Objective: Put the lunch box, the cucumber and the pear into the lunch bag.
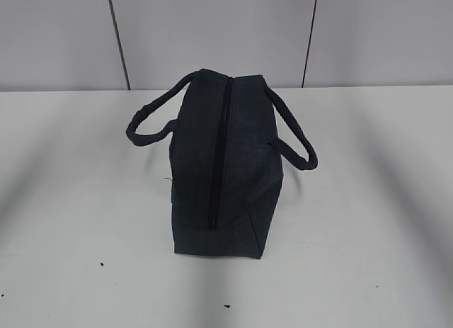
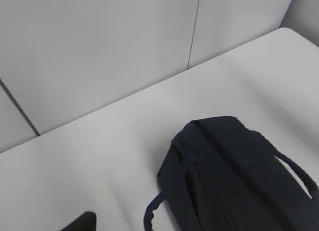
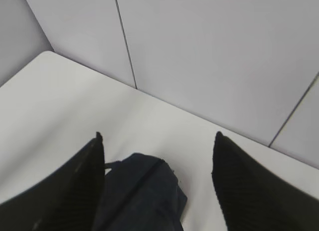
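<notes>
- The bag (image 1: 225,168) stands zipped, its long axis running away from the camera.
- The right gripper (image 3: 157,183) hovers high up, short of the bag, spread and empty.
- The left gripper is open; only a dark tip shows, left of the bag.

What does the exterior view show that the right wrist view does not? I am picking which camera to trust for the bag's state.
Only the exterior view shows the whole dark navy fabric lunch bag: its full black top zipper, which looks closed, both loop handles, and dark specks on the white table. Only the right wrist view shows the right gripper, jaws wide apart and holding nothing, high up and short of the bag. Both share the bag, table and grey panelled wall. Neither shows lunch box, cucumber or pear.
</notes>
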Tool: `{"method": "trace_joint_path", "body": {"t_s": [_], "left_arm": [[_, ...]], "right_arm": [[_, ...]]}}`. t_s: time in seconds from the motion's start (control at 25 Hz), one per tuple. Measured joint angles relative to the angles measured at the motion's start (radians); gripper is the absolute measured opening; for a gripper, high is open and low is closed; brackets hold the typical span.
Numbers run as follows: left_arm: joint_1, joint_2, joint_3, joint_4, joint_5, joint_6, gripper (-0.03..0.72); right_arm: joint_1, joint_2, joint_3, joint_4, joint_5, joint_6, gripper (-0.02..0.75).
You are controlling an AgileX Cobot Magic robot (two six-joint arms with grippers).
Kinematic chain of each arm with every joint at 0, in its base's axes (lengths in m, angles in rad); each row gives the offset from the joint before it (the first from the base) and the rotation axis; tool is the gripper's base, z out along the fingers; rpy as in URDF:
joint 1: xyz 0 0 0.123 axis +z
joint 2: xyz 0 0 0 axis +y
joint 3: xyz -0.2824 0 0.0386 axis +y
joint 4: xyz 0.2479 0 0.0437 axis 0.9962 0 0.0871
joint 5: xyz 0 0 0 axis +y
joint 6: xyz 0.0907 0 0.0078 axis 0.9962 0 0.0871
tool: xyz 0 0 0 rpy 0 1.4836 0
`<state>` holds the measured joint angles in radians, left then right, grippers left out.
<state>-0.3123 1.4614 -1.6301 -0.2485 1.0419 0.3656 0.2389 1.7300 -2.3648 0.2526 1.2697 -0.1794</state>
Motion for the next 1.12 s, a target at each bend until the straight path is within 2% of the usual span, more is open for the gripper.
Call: {"method": "trace_joint_path", "body": {"t_s": [0.32,0.76,0.92,1.12], "left_arm": [[0.0,-0.113,0.0,0.135,0.163,-0.105,0.508],[0.0,-0.329,0.014,0.182,0.228,-0.205,0.508],[0.0,-0.446,0.088,0.189,0.229,-0.25,0.508],[0.0,-0.621,0.265,0.19,0.232,-0.282,0.508]], "right_arm": [[0.0,-0.363,0.427,-0.085,0.002,0.0,0.524],[0.0,-0.808,0.896,-0.12,0.004,0.002,0.524],[0.0,-0.961,1.067,-0.141,0.004,0.021,0.524],[0.0,-1.181,1.272,-0.162,0.004,0.072,0.523]]}}
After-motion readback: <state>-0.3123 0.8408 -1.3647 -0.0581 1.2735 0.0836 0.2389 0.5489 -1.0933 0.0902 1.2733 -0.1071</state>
